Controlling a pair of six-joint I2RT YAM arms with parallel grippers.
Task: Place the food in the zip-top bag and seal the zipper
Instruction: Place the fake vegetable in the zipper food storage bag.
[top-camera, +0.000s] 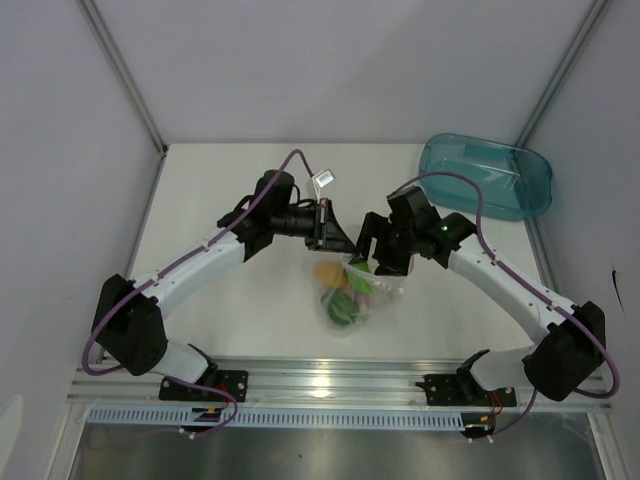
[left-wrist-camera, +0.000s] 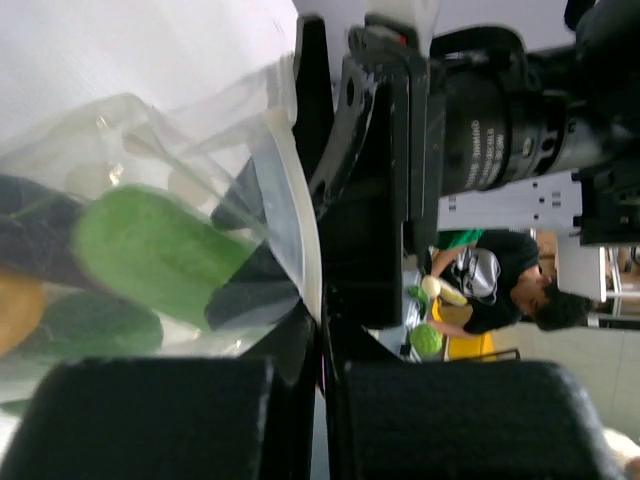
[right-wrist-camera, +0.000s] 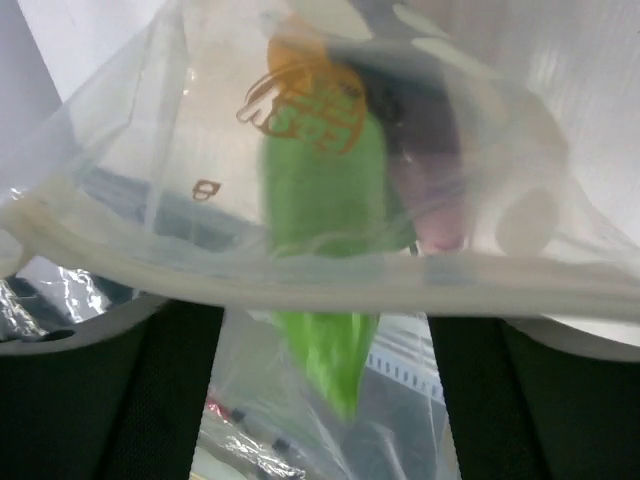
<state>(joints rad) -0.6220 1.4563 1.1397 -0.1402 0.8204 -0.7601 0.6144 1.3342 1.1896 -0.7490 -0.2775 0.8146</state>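
The zip-top bag (top-camera: 384, 291), food (top-camera: 344, 301) inside, is pinched at its edge by the left gripper (top-camera: 340, 245). The right gripper (top-camera: 368, 258) is spread inside the bag's mouth, behind the zipper (right-wrist-camera: 320, 275) strip, which should be pressed squarely.

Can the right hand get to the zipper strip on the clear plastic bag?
Probably yes. The right hand is open at the top of the clear crinkly plastic bag, and the pale zipper strip passes just in front of its fingers, which are inside the bag's mouth with the green vegetable between them. The left hand pinches the other side.

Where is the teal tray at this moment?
Top view: the teal tray sits at the far right corner of the table, beyond the right arm, well apart from the zip-top bag.
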